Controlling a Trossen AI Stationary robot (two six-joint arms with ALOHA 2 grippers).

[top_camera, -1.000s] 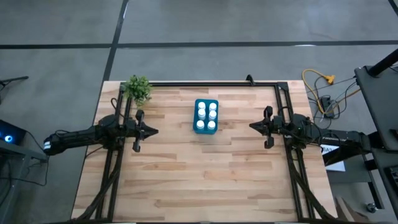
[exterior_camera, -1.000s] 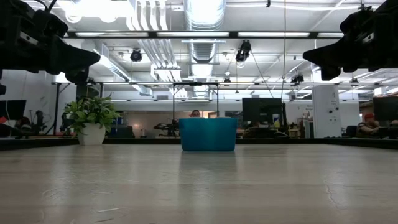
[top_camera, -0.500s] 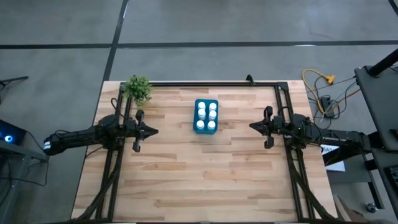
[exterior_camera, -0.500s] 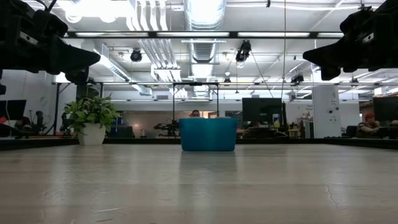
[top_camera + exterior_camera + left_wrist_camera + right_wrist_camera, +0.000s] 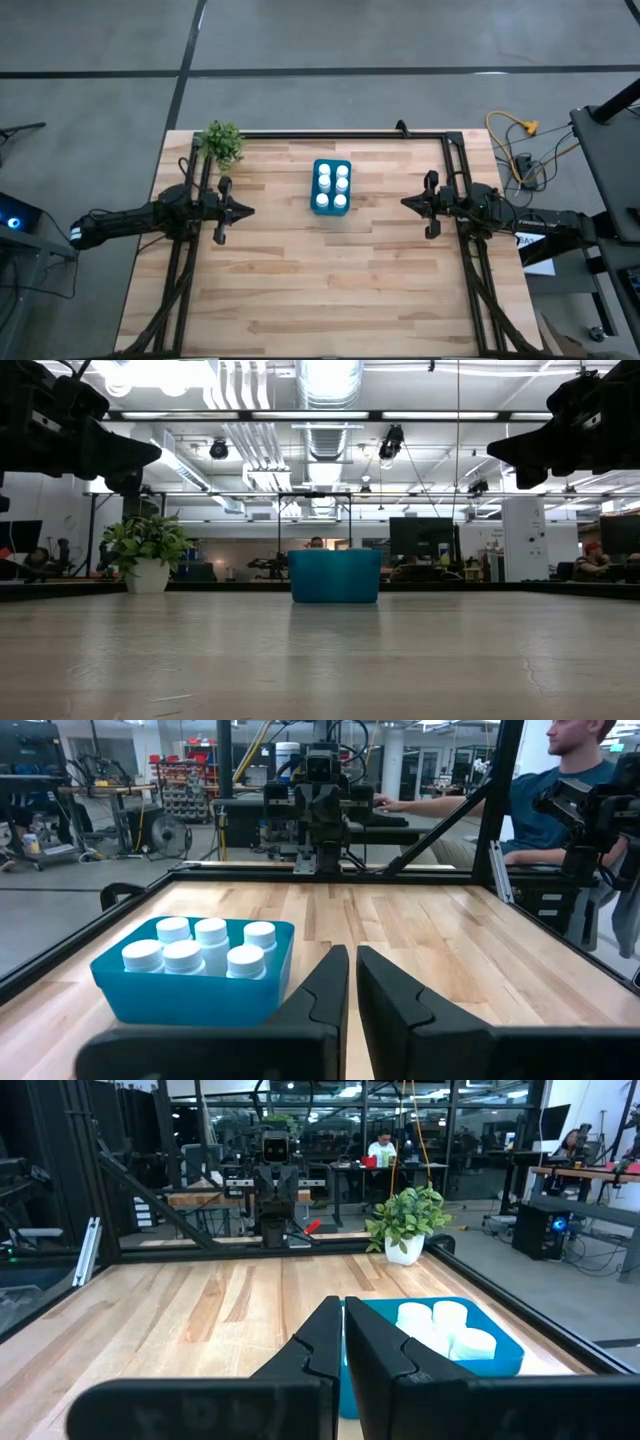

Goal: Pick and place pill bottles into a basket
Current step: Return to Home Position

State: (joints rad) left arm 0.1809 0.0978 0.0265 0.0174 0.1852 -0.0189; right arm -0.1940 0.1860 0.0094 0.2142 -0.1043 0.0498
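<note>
My left claw (image 5: 351,956) hangs above the worktop (image 5: 330,285) on my own side. Its two fingers are drawn together with only a thin slit between them, and they grip nothing. My right claw (image 5: 343,1306) faces it from the opposite side at about the same height, with its fingers likewise pressed together and empty.

The basket (image 5: 190,1004) stands on the worktop between my two claws, well apart from each. It sits a little off the line that joins them, toward the far edge. All six pill bottles (image 5: 332,185) stand upright inside it, packed in two rows of three, most of them a little apart, with their white caps rising no higher than about the teal rim. None lies on the bare wood around it.

The plant (image 5: 222,142) sits at the far corner on my left claw's side, nearer to that claw than to the basket. Beyond my right arm's side of the frame, past the worktop's edge, a person (image 5: 575,775) sits with one arm reaching toward a desk.
</note>
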